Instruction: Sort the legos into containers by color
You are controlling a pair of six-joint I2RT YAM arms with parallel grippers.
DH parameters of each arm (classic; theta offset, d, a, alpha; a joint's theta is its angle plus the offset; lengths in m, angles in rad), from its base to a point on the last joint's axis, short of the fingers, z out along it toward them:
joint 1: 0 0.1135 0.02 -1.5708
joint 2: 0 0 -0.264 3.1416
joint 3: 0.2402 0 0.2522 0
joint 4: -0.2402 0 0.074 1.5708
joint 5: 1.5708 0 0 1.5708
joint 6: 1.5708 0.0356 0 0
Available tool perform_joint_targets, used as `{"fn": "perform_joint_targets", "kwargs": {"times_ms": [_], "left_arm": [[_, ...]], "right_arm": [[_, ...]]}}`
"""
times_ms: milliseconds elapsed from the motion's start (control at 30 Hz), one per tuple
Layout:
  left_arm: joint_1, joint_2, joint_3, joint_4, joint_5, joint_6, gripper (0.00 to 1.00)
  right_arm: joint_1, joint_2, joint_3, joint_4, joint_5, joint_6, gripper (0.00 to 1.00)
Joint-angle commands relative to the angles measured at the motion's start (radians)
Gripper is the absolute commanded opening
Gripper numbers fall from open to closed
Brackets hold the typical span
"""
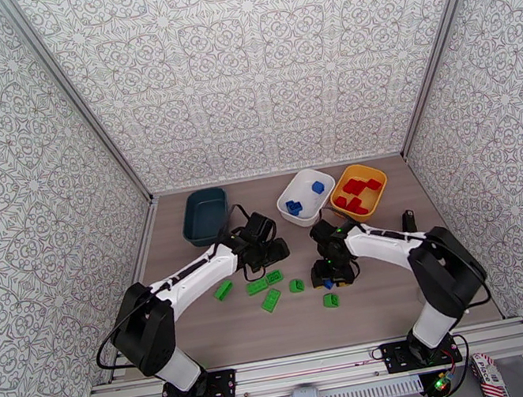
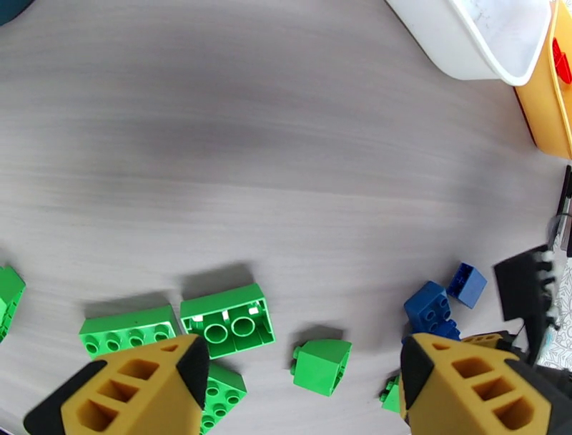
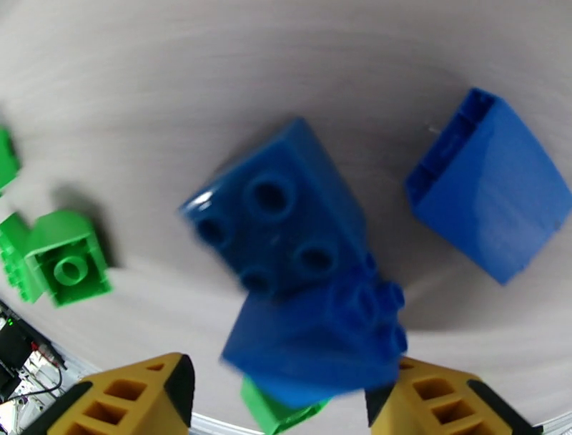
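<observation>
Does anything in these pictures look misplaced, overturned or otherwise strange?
One green brick on the table lies upside down, its hollow underside facing up. Otherwise nothing stands out: the white tub holds only blue bricks, the yellow tub only red bricks, and nothing looks spilled or damaged.

No legible text or numbers; blurred, unreadable lettering on a striped packet (image 1: 490, 379) at the near edge.

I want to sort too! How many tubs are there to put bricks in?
3: a dark teal tub at the back left, a white tub in the middle, a yellow tub beside it on the right.
</observation>
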Motion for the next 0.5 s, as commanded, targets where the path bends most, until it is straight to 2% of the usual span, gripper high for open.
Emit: {"fn": "perform_joint_targets", "kwargs": {"times_ms": [0,300,467], "left_arm": [[0.003,-0.029,-0.01,-0.012,-0.017,-0.007,0.76],[0.026,-0.045,-0.04,-0.006,-0.011,-0.011,0.76],[0.036,-0.039,-0.042,-0.004,-0.004,-0.01,0.76]], "right_arm": [[0.009,0.032,0.054,-0.007,0.038,0.008,0.66],[0.016,0.129,0.168,-0.041,0.064,-0.02,0.6],[0.023,0.147,0.212,-0.077,0.097,-0.031,0.52]]}}
